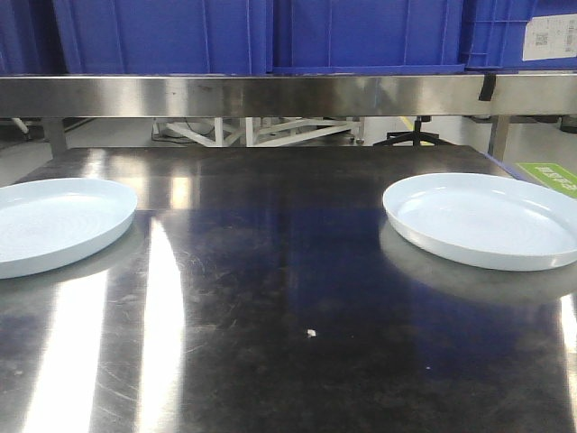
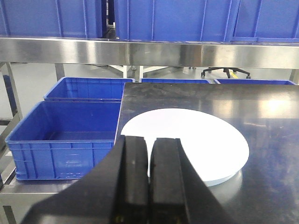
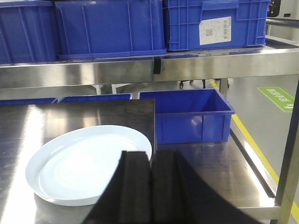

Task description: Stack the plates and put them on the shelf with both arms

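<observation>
Two pale bluish-white plates lie apart on the dark steel tabletop [image 1: 288,298]. The left plate [image 1: 54,221] sits at the table's left edge, the right plate [image 1: 487,216] at the right. In the left wrist view my left gripper [image 2: 149,144] is shut and empty, just short of the left plate's [image 2: 196,140] near rim. In the right wrist view my right gripper [image 3: 150,158] is shut and empty, at the near right rim of the right plate [image 3: 84,163]. The steel shelf beam [image 1: 288,95] runs across behind the table. Neither gripper shows in the front view.
Blue crates [image 1: 270,32] stand on the shelf above the beam. More blue crates sit low to the left of the table [image 2: 65,135] and to its right [image 3: 191,114]. A small white speck [image 1: 312,333] lies on the tabletop. A steel upright [image 3: 287,154] stands at the far right.
</observation>
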